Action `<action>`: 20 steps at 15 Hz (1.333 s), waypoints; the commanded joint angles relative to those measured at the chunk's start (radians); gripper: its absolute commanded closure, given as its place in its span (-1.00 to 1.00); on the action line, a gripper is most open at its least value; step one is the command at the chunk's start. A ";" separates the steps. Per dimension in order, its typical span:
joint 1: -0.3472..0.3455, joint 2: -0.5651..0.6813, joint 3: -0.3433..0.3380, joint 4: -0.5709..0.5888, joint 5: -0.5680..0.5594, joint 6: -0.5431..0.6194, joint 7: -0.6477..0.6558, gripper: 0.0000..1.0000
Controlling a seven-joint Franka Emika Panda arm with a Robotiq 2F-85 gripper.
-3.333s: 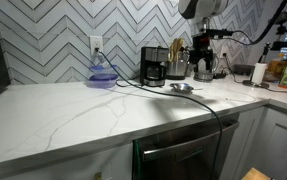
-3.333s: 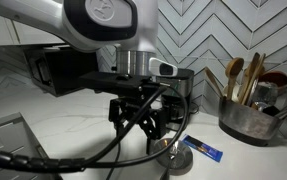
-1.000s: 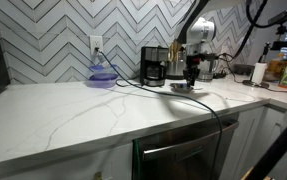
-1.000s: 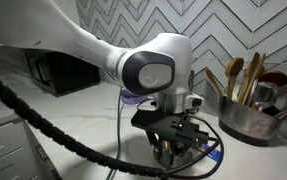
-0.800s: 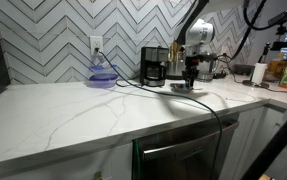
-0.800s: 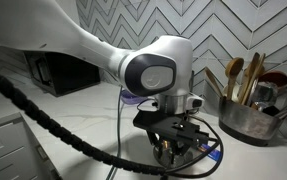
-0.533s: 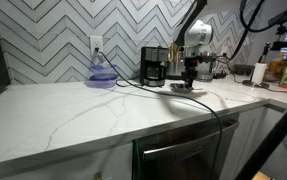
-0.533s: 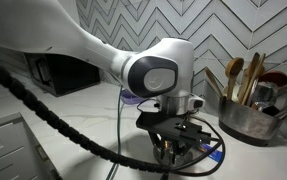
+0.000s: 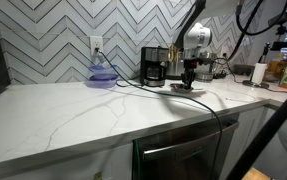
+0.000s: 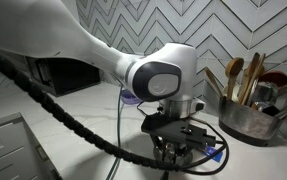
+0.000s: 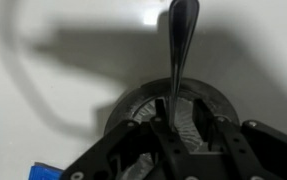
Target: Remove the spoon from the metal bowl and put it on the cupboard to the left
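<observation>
tool (image 11: 195, 128) sits low over the metal bowl (image 11: 133, 110). fingers (image 11: 164, 140) are apart and the bowl floor shows in the gap, so the jaws read as spread, not clamped on anything i can confirm. spoon (image 11: 180, 45) is in the bowl. its handle slopes out over the rim and across the worktop (image 11: 73, 30) toward the top of the wrist view. its lower end runs down right beside one finger; can't tell if they touch. corner of a blue packet (image 11: 45, 172) shows at the bottom edge, near the bowl.

in an exterior view the tool (image 9: 190, 77) points straight down just above the bowl (image 9: 181, 88). the bowl sits on the white grey-veined worktop (image 9: 73, 115), in front of the black coffee maker (image 9: 154, 66). spoon is too small to make out there. translucent purple bowl (image 9: 103, 74) is well apart, by the wall under the outlet (image 9: 96, 45). black cable (image 9: 220, 135) runs from the bowl area over the worktop edge and down the dishwasher front (image 9: 178, 155). white cupboard (image 9: 43, 165) front shows below the worktop, beside the dishwasher.

in an exterior view the arm (image 10: 83, 50) fills most of the frame. tool (image 10: 180, 150) is low to the worktop and hides the bowl. blue packet (image 10: 215, 152) lies just beside it. metal crock (image 10: 245, 118) with upright wooden utensils (image 10: 238, 75) stands near, against the chevron tile wall (image 10: 223, 30).
</observation>
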 commanded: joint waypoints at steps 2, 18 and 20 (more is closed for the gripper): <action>-0.035 0.034 0.022 0.025 0.031 0.005 -0.061 0.30; -0.019 -0.081 0.020 -0.014 0.004 -0.044 -0.068 0.96; -0.010 -0.127 0.027 -0.035 0.021 -0.063 -0.079 0.96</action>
